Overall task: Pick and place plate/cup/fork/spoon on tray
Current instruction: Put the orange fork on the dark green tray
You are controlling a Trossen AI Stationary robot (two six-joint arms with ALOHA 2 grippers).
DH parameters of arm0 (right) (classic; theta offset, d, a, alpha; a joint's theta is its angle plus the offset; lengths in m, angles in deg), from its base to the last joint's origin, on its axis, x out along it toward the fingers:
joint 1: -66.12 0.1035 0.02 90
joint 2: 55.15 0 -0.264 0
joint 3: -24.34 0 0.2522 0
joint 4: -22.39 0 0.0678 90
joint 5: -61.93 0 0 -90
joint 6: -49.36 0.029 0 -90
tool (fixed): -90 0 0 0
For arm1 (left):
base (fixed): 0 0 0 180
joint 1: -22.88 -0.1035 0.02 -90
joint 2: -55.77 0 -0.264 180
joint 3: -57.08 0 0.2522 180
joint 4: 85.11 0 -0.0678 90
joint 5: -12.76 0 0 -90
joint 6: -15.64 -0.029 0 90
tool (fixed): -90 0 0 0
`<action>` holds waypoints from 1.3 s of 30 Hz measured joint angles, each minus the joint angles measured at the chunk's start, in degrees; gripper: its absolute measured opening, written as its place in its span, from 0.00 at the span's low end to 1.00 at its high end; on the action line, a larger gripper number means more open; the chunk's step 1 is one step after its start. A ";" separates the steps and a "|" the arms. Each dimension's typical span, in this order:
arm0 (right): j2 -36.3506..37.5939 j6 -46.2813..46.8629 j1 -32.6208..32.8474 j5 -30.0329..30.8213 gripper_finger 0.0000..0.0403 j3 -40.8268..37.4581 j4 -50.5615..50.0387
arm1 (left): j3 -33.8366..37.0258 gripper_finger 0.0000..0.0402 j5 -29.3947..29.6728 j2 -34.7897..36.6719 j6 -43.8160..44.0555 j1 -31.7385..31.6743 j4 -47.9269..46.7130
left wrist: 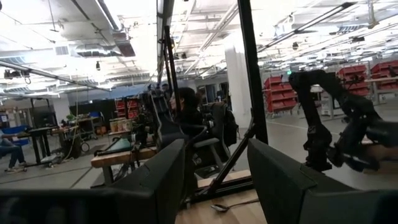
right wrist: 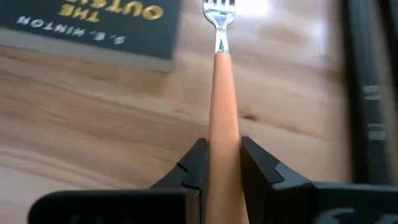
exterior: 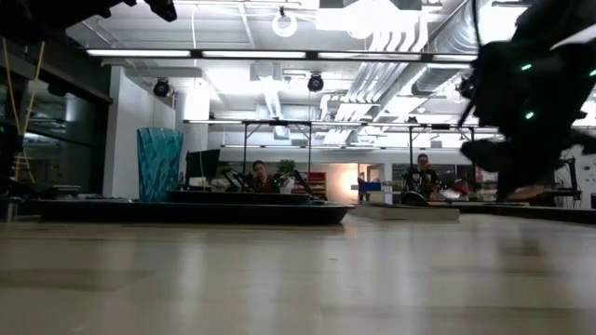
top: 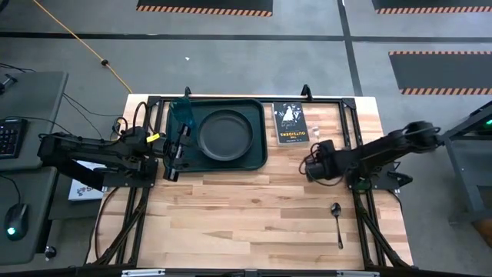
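Observation:
The dark green tray (top: 261, 115) lies at the far middle of the table. The black plate (top: 225, 135) lies flat on it and the teal cup (top: 182, 114) stands upright in its far left corner; the cup also shows in the low view (exterior: 160, 165). My right gripper (top: 314, 154) is right of the tray, beside the book, and is shut on the fork (right wrist: 219, 37), which has a tan handle and light metal tines. The spoon (top: 337, 219) lies flat at the near right. My left gripper (top: 175, 154) is open and empty, raised at the tray's left edge. My right gripper pinches the fork's tan handle (right wrist: 222, 134) between its two fingers. The fingers point down at the table and the fork lies across them, its tines (right wrist: 219, 11) toward the far edge. Whether the tines rest on the table, I cannot tell.
A black book (top: 290, 123) with white print lies right of the tray, close to the fork's tines. Black frame rails (top: 350, 115) run along the table's far and side edges. Bare wood lies between the tray and the near edge. People sit in the room behind (exterior: 424, 172).

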 joint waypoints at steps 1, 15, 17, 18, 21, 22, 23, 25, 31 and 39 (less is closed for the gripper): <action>1.02 1.14 0.70 0.72 0.10 0.40 -1.82 | 0.00 0.41 0.00 0.00 -0.02 0.00 0.02; -5.56 -30.28 0.27 7.81 0.10 2.63 56.11 | 0.00 0.41 0.00 0.01 -0.16 -0.04 0.89; -9.82 -33.12 -1.97 5.60 0.10 4.48 61.28 | 0.00 0.41 0.00 0.02 -0.17 -0.04 0.85; -12.04 -33.25 -2.99 5.13 0.10 5.93 61.74 | 0.00 0.41 0.00 0.02 -0.17 -0.04 0.89; -19.28 -33.72 -5.89 4.46 0.10 11.38 61.36 | 0.00 0.41 0.00 0.01 -0.17 -0.04 0.83; -21.54 -34.49 -6.66 3.96 0.10 13.49 61.26 | 0.00 0.41 0.00 0.02 -0.18 -0.04 0.87; -23.84 -35.60 -7.42 3.19 0.10 15.86 61.27 | 0.00 0.41 0.00 0.02 -0.20 -0.04 0.87; -27.76 -37.69 -8.81 1.00 0.10 20.65 59.07 | 0.00 0.41 0.00 0.02 -0.20 -0.04 0.83; -35.07 -33.97 -11.84 2.81 0.10 31.41 43.02 | 0.00 0.41 0.00 0.02 -0.20 -0.04 0.83; -35.69 -26.74 -12.12 4.79 0.10 32.98 37.26 | 0.00 0.41 0.18 0.02 -2.87 -0.04 0.89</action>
